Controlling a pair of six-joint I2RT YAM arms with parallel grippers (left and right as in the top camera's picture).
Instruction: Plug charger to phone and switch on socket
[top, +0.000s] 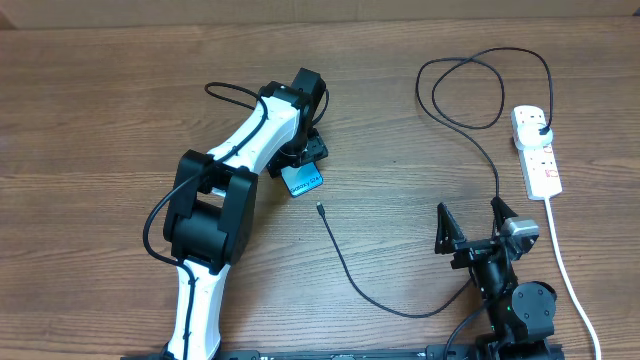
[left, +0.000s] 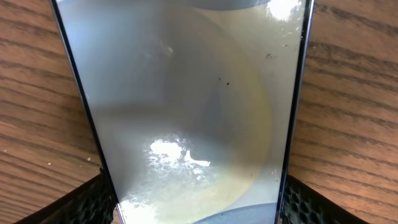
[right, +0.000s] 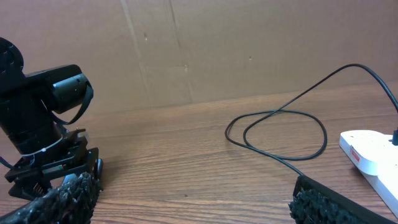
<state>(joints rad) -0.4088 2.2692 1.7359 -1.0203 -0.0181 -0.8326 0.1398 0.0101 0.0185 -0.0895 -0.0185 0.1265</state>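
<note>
The phone (top: 302, 181) lies on the wooden table with its blue "Galaxy" end sticking out from under my left gripper (top: 306, 152). In the left wrist view the phone's glossy screen (left: 186, 106) fills the frame, and the two fingers of the left gripper (left: 196, 208) press on its long black edges. The charger cable's connector tip (top: 319, 208) lies free just below and to the right of the phone. The cable (top: 400, 310) curves right, loops at the back (right: 280, 115), and its plug (top: 540, 128) sits in the socket (top: 537, 150). My right gripper (top: 470, 215) is open and empty.
The socket's white cord (top: 565, 270) runs down the right side past the right arm. The socket's end (right: 370, 152) shows at the right of the right wrist view, and the left arm (right: 37, 124) at its left. A cardboard wall (right: 217, 43) stands behind the table.
</note>
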